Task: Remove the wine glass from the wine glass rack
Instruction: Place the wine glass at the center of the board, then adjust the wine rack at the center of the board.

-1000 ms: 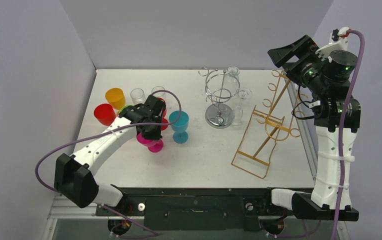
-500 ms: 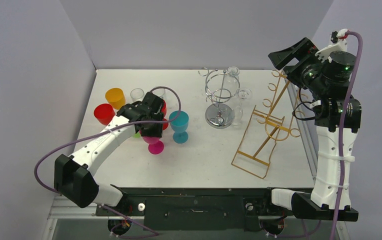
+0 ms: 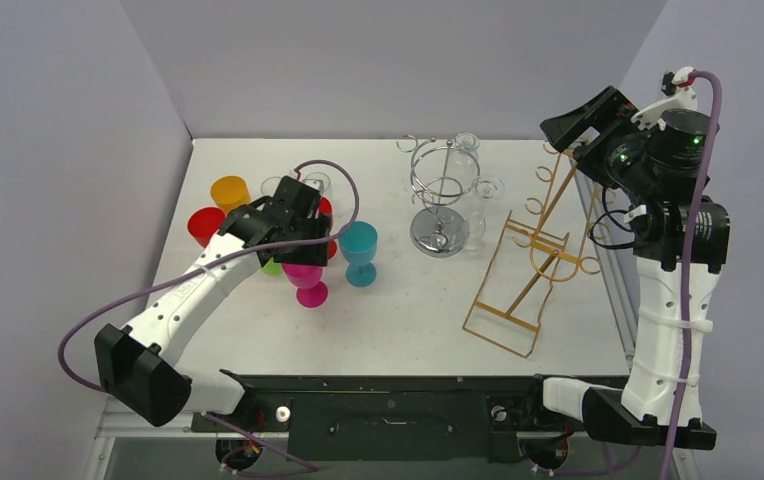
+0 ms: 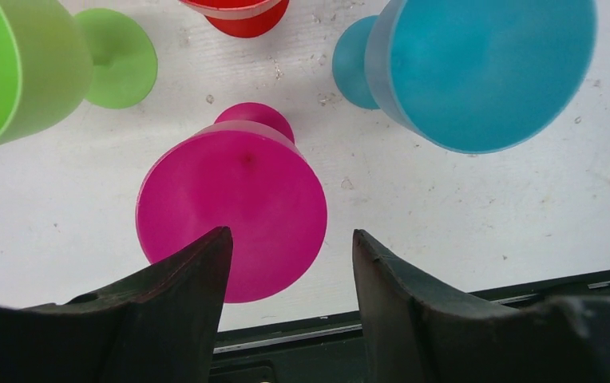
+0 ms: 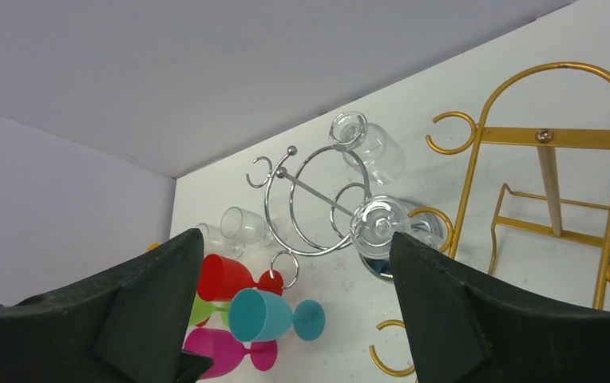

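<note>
Clear wine glasses (image 5: pixel 368 148) hang on the chrome rack (image 3: pixel 440 190) near the table's (image 3: pixel 408 320) 12 o'clock edge, with bare tabletop at the rack's 6. A gold rack (image 3: pixel 528 270) stands at its 3. The right gripper (image 5: pixel 295 237) is raised at 2, spread wide and empty. The left gripper (image 4: pixel 290 239) is parted and empty over the magenta goblet (image 4: pixel 230 207) at 9.

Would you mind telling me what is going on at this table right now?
The left gripper, jaws open, hovers just over a magenta glass that stands on the table beside a teal glass. The right gripper is raised high near the gold rack, open and holding nothing. Two clear wine glasses hang on the silver rack, and neither arm is touching them.
</note>
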You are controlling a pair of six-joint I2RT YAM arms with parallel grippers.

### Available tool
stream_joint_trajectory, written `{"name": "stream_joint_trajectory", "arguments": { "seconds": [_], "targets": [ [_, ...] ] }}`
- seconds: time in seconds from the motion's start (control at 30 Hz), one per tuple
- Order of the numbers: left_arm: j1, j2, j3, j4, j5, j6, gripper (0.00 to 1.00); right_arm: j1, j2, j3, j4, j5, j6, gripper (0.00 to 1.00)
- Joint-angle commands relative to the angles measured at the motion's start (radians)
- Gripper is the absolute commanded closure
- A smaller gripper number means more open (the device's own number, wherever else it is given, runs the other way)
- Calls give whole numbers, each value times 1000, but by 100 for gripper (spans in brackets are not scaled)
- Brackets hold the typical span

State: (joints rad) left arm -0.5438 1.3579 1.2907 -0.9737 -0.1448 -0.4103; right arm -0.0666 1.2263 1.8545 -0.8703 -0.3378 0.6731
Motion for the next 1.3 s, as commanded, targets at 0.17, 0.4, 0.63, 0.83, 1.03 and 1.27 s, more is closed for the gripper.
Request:
{"name": "stream_joint_trajectory", "arguments": {
  "seconds": [0.17,0.4,0.63,0.83,1.03,1.27],
  "targets": [
    [5,-89,77,3,13,42,37,-14,-102,47,-127,97,-74,18],
    [7,-133,120,-11,-9,70,23,40,-154,-11,-122,49,-37,18],
    [7,-150,188,-14,4,81,6,346,-136,-19,-150,288,-11,17],
    [5,-151,245,-11,18,82,4,592,-127,-70,-125,444,47,16],
    [4,-152,269,-4,22,73,4,823,-120,-185,-66,575,110,16],
    [4,-146,283,-4,19,68,4,924,-156,-284,-63,651,144,15]
  ]
}}
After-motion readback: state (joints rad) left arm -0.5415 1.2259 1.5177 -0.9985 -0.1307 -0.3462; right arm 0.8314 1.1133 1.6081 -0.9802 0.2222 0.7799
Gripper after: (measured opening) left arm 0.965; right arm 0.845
